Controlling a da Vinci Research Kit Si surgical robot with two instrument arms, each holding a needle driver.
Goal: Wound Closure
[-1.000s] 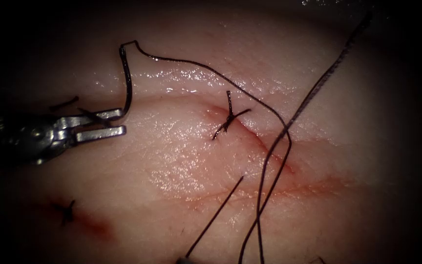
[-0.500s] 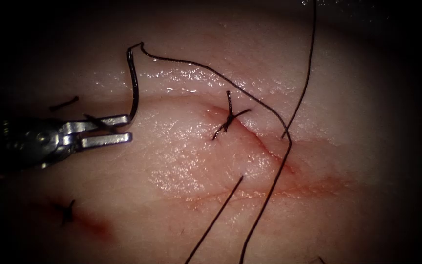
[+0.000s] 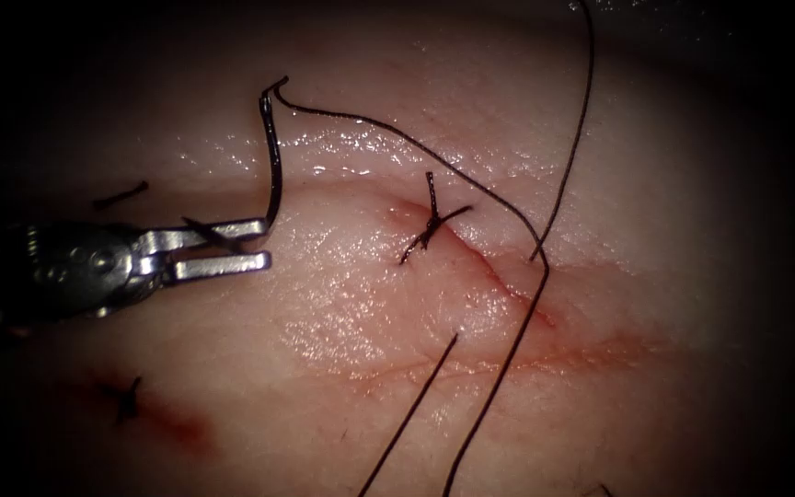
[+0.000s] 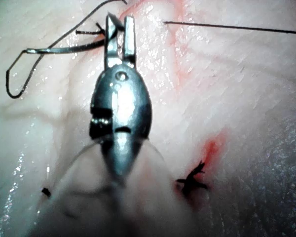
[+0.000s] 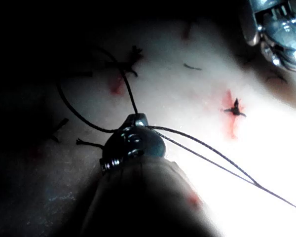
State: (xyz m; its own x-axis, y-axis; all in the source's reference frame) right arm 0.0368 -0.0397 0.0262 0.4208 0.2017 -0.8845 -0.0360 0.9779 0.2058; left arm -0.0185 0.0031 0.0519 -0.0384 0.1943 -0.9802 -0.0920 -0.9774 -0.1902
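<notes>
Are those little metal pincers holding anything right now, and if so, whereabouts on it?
The left tool grips the curved needle near one end, clear of the tissue, left of the cut. The right tool holds the thread.

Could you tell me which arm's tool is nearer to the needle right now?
Left. The left tool holds the needle near one end, above the tissue, left of the cut. The right tool, seen in its wrist view, holds the thread, away from the needle.
</notes>
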